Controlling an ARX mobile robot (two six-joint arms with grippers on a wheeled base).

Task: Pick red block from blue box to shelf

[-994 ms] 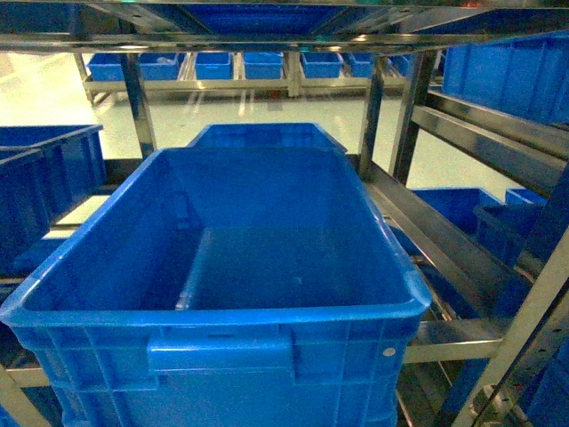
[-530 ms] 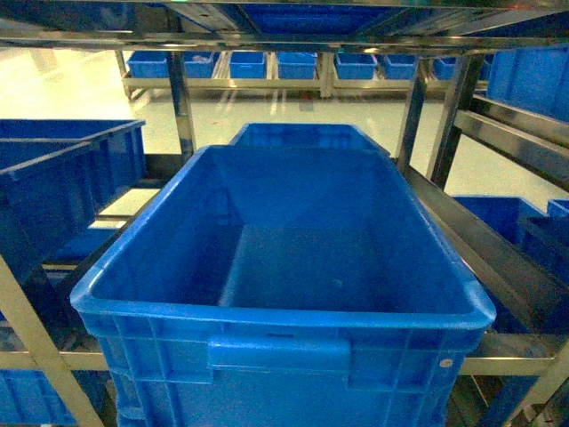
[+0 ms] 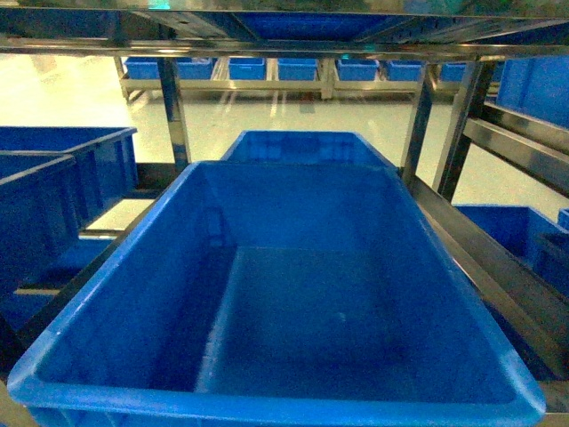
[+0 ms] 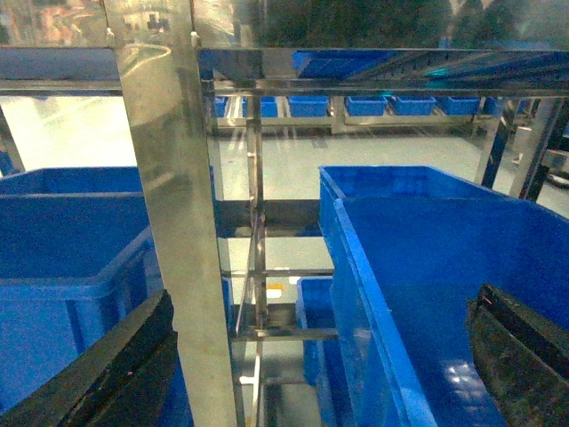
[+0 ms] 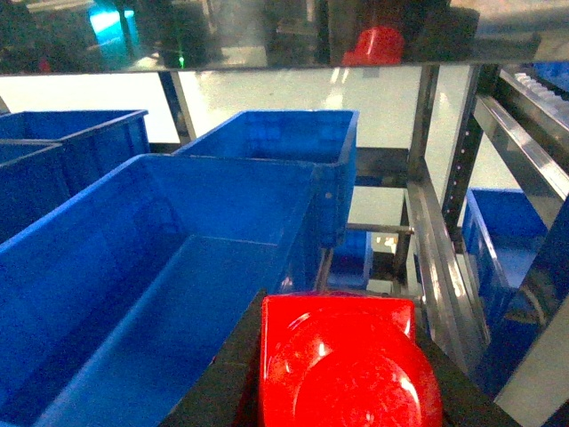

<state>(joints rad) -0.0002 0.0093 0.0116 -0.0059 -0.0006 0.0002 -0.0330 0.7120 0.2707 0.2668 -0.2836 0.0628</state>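
My right gripper (image 5: 342, 378) is shut on the red block (image 5: 342, 365), which fills the space between its black fingers (image 5: 222, 378) low in the right wrist view. It hangs over the right rim of the big blue box (image 5: 107, 258), beside a steel rail of the shelf (image 5: 436, 231). In the head view the blue box (image 3: 160, 294) shows a bare floor, and neither gripper appears there. My left gripper (image 4: 311, 374) is open and holds nothing, with a shelf post (image 4: 178, 222) standing ahead of its jaws and the blue box (image 4: 427, 267) to the right.
A second blue bin (image 3: 302, 147) stands behind the box, more bins (image 3: 53, 187) sit to the left and one (image 3: 516, 231) lower right. A slanting steel rail (image 3: 498, 267) runs along the box's right side. The upper shelf's underside (image 5: 373, 44) mirrors the red block.
The head view has swung left and then closed in on the blue box, so its front face and handle have dropped out of view. No gripper shows in the earlier frames.
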